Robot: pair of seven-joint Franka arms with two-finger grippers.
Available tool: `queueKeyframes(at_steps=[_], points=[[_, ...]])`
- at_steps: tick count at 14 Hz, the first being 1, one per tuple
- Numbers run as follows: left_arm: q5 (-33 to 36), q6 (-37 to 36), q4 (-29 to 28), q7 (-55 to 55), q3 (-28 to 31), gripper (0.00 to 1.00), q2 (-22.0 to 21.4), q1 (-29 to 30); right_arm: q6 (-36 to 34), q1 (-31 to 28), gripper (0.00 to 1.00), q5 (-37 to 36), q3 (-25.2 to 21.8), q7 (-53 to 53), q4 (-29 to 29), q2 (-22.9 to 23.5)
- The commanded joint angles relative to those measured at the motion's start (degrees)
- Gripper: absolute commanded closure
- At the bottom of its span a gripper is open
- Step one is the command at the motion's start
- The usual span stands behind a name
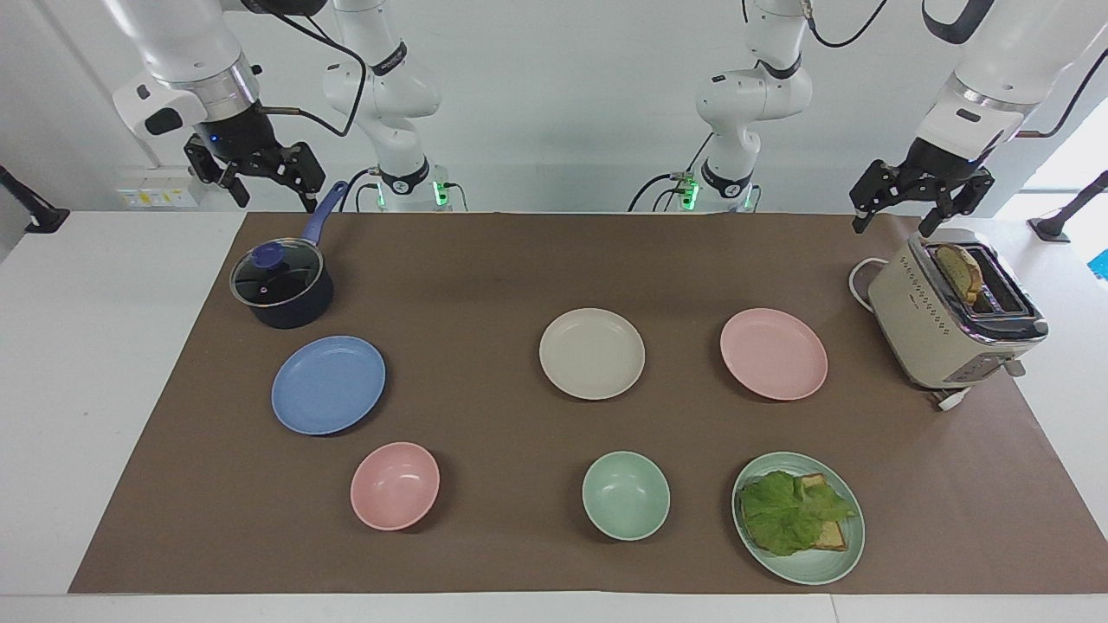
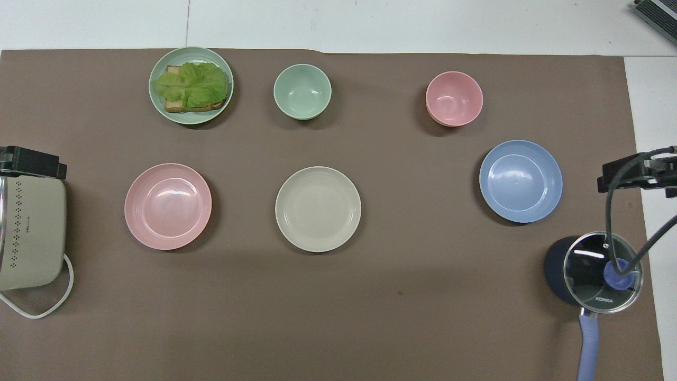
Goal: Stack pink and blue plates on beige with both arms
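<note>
Left hand (image 1: 920,208) raised over toaster (image 1: 956,311), fingers spread, empty. Right hand (image 1: 260,177) raised over pot (image 1: 281,285), fingers spread, empty. Pink plate (image 1: 773,353) on bench beside toaster, below left hand, apart from it. Blue plate (image 1: 328,384) beside pot, farther from robots. Beige plate (image 1: 592,353) between the two, touching neither. Facing view shows both hands whole and toast in toaster slot; overhead view only black edges of hands.

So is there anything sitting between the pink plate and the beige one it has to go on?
Nothing visible. The pink plate lies beside the beige plate with only bare brown mat between them; the bowls lie farther from the robots, off that line.
</note>
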Motion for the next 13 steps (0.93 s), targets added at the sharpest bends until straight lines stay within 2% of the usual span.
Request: queueKeyframes(at_steps=[1, 13], points=[[0.3, 0.0, -1.7, -0.6, 0.6, 0.0, -1.6, -0.8, 0.4, -0.8, 0.0, -0.1, 0.4, 0.4, -1.3, -1.2], [0.3, 0.3, -2.9, -0.1, 0.5, 0.0, -2.1, -0.8, 0.3, -0.8, 0.0, -0.1, 0.2, 0.3, -1.4, -1.2]])
